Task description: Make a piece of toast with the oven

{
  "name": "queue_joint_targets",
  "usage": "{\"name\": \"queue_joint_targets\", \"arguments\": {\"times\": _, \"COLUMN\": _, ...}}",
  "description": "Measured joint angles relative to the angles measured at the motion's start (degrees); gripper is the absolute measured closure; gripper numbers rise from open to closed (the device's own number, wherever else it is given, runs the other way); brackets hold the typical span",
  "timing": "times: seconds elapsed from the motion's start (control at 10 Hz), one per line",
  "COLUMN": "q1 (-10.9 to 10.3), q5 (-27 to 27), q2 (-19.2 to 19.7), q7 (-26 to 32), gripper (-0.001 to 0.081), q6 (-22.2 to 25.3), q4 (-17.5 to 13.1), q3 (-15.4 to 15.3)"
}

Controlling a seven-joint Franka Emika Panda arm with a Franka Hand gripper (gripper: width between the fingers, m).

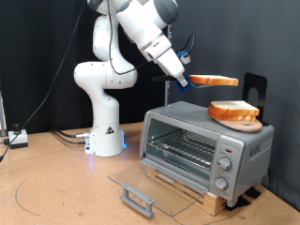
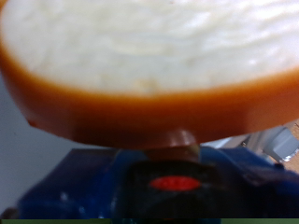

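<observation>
The piece of toast (image 1: pixel 216 82) is a flat slice with a golden-brown crust, held level in the air above the oven's top. My gripper (image 1: pixel 186 81) is shut on the handle of the spatula under it on the exterior view's left. In the wrist view the toast (image 2: pixel 149 56) fills the upper picture, with a pale cream face and an orange-brown crust, resting on the spatula just above the blue fingers (image 2: pixel 84 182). The silver-grey oven (image 1: pixel 234 148) stands at the exterior view's right with its glass door (image 1: pixel 150 180) folded down open, the wire rack (image 1: pixel 183 147) showing inside.
Two more slices lie stacked on a tan wooden plate (image 1: pixel 236 120) on the oven's top, just below the held toast. A black stand (image 1: pixel 254 89) rises behind them. The robot's white base (image 1: pixel 106 141) and cables (image 1: pixel 66 136) are at the left.
</observation>
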State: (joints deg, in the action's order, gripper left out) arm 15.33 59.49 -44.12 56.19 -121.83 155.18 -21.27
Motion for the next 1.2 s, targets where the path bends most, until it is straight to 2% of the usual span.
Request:
{"name": "queue_joint_targets", "arguments": {"times": 0.3, "q1": 2.6, "q5": -2.1, "q2": 0.4, "q7": 2.4, "gripper": 0.0349, "q6": 1.3, "q4": 0.2, "q3": 5.0}}
{"name": "queue_joint_targets", "arguments": {"times": 0.8, "q1": 8.8, "q5": -11.0, "q2": 2.0, "q7": 3.5, "gripper": 0.0349, "q6": 8.3, "q4": -1.1, "q3": 13.7}}
{"name": "queue_joint_targets", "arguments": {"times": 1.2, "q1": 11.5, "q5": -14.3, "q2": 5.8, "q7": 8.2, "gripper": 0.0349, "q6": 10.9, "q4": -3.8, "q3": 20.7}}
